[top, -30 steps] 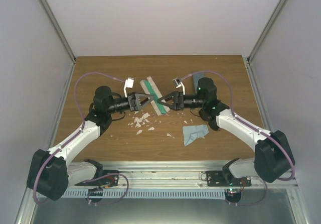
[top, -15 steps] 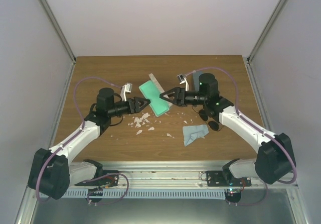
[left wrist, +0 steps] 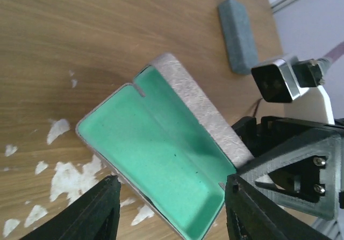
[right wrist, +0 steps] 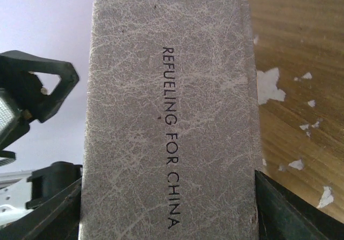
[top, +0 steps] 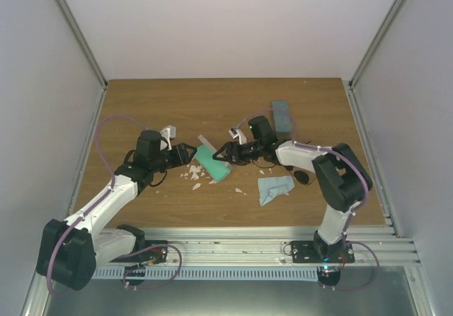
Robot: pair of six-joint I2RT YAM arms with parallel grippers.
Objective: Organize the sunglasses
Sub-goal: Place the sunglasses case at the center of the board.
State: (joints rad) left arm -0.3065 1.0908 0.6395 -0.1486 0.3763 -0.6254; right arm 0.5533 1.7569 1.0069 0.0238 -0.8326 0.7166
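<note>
The right pincer [top: 221, 151] clamps the open grey green-lined rectangular case [left wrist: 161, 159]; the left pincer [top: 190, 153] straddles its end, grip unclear. Behind the right pincer, beside a light-blue cloth [top: 273, 187], lie dark wire sunglasses [top: 303, 178].

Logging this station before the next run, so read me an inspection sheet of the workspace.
Surface: wooden table, white chipped patches near the middle.
Job's things: one dark pair of sunglasses right of the cloth, outside any case; second pair not seen.
Clutter: open case, green inside; closed grey case farther back; blue cloth.
Grippers: right gripper shut on the open case; left gripper straddles its near end, grip unclear.
Cables: purple cables loop along both arms.
Surroundings: white walls.
</note>
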